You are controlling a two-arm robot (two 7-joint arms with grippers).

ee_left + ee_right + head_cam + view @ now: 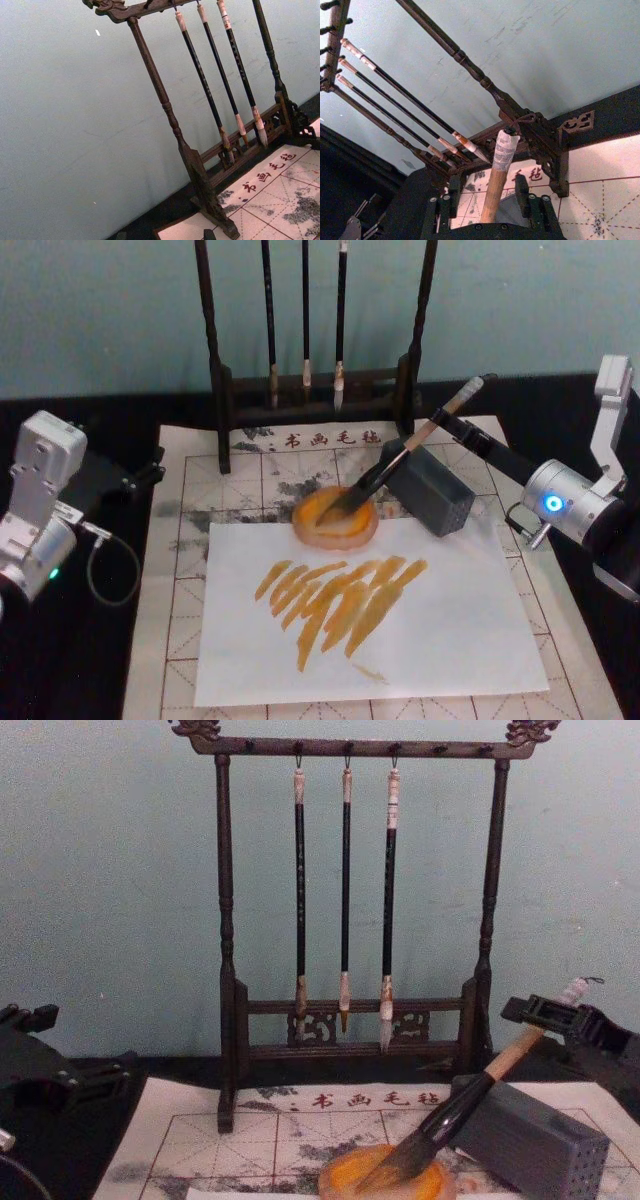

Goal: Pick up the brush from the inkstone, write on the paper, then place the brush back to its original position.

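Head view: brush lay centre frame, bristles in inkstone, handle propped on grey block for reach; right gripper straddled handle top, fingers apart, not gripping. Left arm parked, left edge.

Upper centre of the head view: the brush rack and its three hanging brushes close off the far edge. Right of centre, the grey block stands just beside the inkstone. The brush leans across both, slanting toward the upper right, and bars that side. The right gripper straddles the handle's upper end, fingers apart. Free room: lower centre, above the paper, and the inkstone's left side.
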